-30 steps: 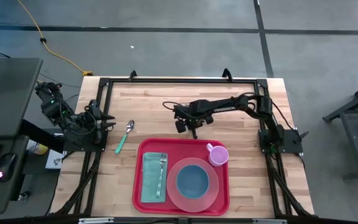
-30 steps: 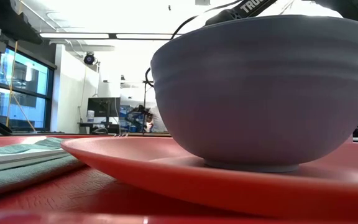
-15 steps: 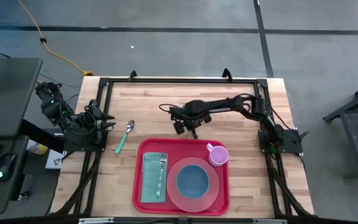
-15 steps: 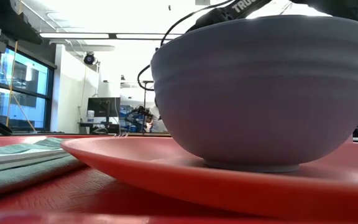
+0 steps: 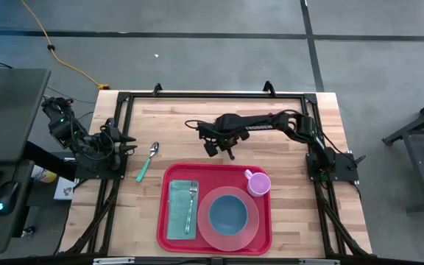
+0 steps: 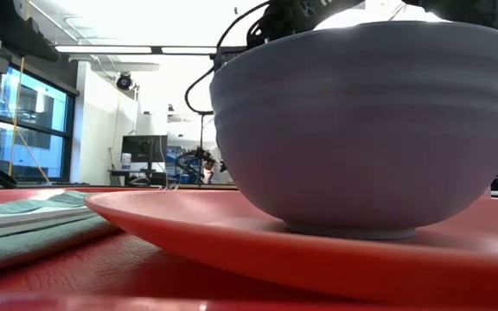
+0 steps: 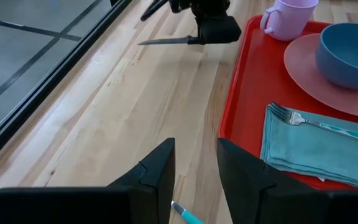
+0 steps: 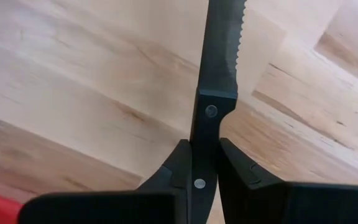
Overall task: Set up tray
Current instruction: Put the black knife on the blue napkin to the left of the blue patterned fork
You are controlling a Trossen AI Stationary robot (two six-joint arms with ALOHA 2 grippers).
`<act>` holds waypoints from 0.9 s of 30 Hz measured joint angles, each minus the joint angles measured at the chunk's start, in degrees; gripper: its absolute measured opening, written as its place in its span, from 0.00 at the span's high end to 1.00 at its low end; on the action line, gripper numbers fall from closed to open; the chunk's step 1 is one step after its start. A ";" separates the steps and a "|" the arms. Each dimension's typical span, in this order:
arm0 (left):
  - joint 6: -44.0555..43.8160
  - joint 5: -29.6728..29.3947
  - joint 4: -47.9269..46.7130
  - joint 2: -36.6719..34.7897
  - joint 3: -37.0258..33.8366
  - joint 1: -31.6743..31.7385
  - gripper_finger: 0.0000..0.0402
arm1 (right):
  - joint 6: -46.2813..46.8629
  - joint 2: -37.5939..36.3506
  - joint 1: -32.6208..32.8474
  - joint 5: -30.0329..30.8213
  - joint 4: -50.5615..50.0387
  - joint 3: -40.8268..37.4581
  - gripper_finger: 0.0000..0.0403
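One tray [image 5: 216, 210] sits at the table's near centre, long axis left-right. The right gripper [image 5: 219, 144], clamped on a knife [image 8: 219, 74], hovers just beyond its far rim. The left gripper [image 7: 194, 165], fingers apart, waits far left.

Spoon [image 5: 147, 161] left of tray [image 5: 165, 221]

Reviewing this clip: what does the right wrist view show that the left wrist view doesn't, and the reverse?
Only the right wrist view shows the right gripper shut on the black knife, its serrated edge and rivets plain. Only the left wrist view shows the red tray with the pink plate, blue bowl, cup, fork on the teal napkin, and the open left gripper. Both show the knife and the wooden table.
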 joint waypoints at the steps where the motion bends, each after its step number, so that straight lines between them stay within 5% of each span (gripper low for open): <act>1: 0.01 0.03 0.00 0.00 0.00 -0.01 0.63 | -0.05 -0.08 0.00 0.04 -0.59 0.51 0.93; 23: 0.01 0.49 0.04 0.00 0.00 -0.01 0.63 | -9.18 -0.35 4.06 -2.33 -26.39 33.68 0.93; 27: 0.00 0.49 0.04 0.00 0.00 -0.01 0.63 | -7.10 -3.40 6.64 -6.74 -25.64 31.47 0.93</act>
